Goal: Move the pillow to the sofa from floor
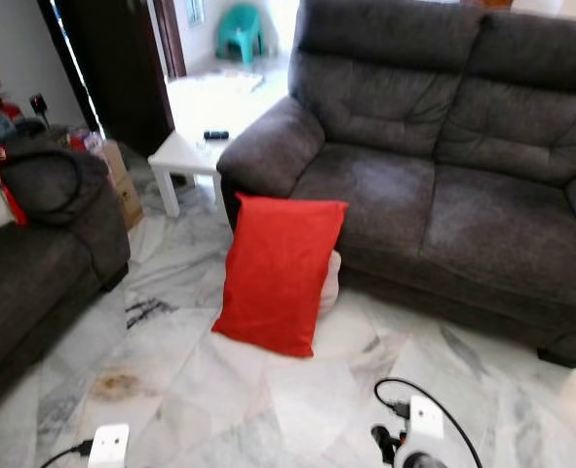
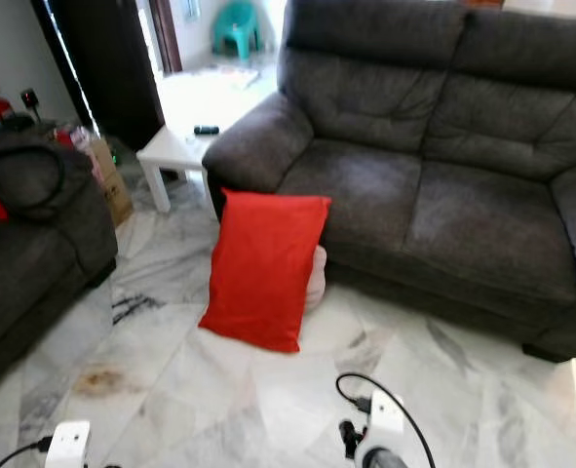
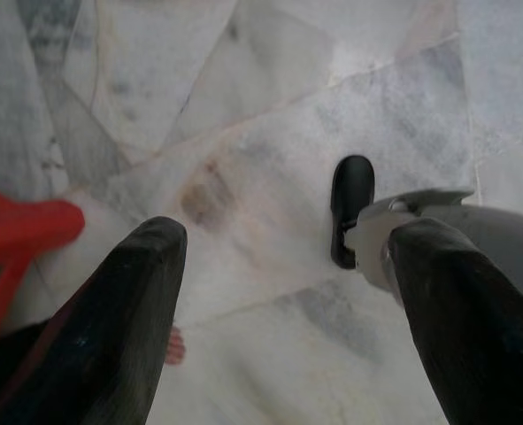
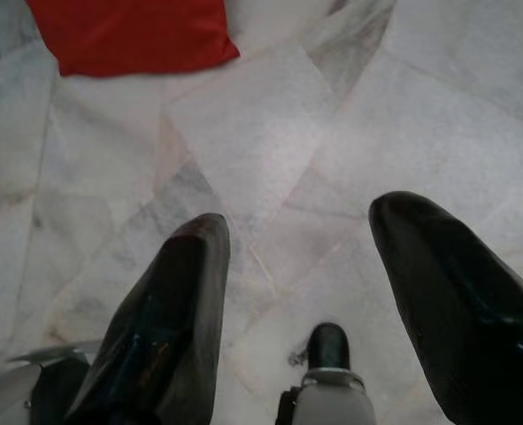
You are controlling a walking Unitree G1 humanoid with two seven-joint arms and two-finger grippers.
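Glossy grey-veined marble floor [image 1: 200,390] lies beneath the left gripper [image 3: 279,301] and right gripper [image 4: 301,292], both hanging low with tapered black fingers spread. Ahead, a plump rectangular red pillow [image 1: 278,273] stands on the floor, leaning against the charcoal fabric sofa [image 1: 443,185].

R gripper [image 4: 301,274] fingers apart over marble floor [image 4: 403,115], red pillow [image 4: 128,35] beyond.
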